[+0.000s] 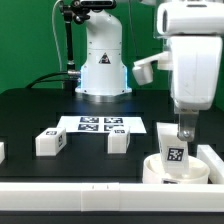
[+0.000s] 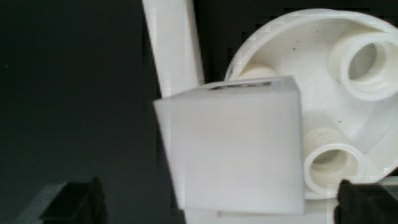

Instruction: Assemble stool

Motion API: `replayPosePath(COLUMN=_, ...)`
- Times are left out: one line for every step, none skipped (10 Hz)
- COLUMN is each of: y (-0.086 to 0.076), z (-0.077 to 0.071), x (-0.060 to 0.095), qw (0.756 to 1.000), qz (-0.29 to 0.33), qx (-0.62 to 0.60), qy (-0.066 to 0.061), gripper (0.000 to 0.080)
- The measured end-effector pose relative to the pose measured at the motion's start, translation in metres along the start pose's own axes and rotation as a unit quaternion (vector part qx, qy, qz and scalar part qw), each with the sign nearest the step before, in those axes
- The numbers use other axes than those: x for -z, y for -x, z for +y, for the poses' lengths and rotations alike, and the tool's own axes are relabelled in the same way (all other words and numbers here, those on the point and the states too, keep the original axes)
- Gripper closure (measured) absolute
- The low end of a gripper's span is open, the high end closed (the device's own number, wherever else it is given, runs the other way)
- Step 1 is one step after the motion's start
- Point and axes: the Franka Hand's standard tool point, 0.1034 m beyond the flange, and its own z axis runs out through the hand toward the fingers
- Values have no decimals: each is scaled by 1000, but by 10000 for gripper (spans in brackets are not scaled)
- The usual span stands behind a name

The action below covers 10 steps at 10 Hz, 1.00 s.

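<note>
The round white seat [image 1: 160,172] lies at the exterior view's lower right, against the border rails. One white leg [image 1: 174,157] with a marker tag stands upright in it. My gripper [image 1: 183,134] hangs just above that leg. In the wrist view the leg [image 2: 231,150] sits between my dark fingertips [image 2: 71,202], with a gap on each side, so my gripper [image 2: 222,206] is open and holds nothing. The seat [image 2: 329,50] shows round holes beside the leg. Two loose legs [image 1: 50,142] [image 1: 119,141] lie on the black table.
The marker board [image 1: 100,124] lies behind the loose legs, before the robot base [image 1: 102,60]. A white border rail [image 1: 90,190] runs along the front, and another rail [image 1: 212,160] stands right of the seat. A white part [image 1: 2,150] shows at the far left edge.
</note>
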Motion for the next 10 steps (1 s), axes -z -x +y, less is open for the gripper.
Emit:
replayPosePath(y=-3, z=-2, x=-3, qw=1000, qz=-3, qx=7, qy=-3, gripper=151)
replayPosePath(y=-5, z=-3, x=-5, qw=1000, qz=-4, qx=10, qy=-6, gripper=151)
replayPosePath(y=-3, z=-5, x=-9, qw=1000, qz=-5, qx=9, qy=-8, gripper=151)
replayPosePath(y=-2, z=-5, x=-10, qw=1000, qz=-5, qx=8, qy=-9, gripper=151)
replayPosePath(y=-2, z=-4, x=-10, qw=1000, qz=-6, qx=7, qy=-9, gripper=182)
replayPosePath(y=-1, z=-4, x=-10, qw=1000, qz=-6, qx=6, qy=-9, gripper=182)
replayPosePath(y=-1, z=-4, x=-10, qw=1000, qz=-6, qx=6, qy=-9, gripper=317)
replayPosePath(y=-1, z=-3, x=-9, qw=1000, qz=-5, qx=6, qy=-7, gripper=442)
replayPosePath(y=-1, z=-3, x=-9, qw=1000, qz=-5, qx=6, qy=-7, gripper=442)
replayPosePath(y=-1, z=-3, x=-9, qw=1000, qz=-5, qx=-2, qy=-7, gripper=442)
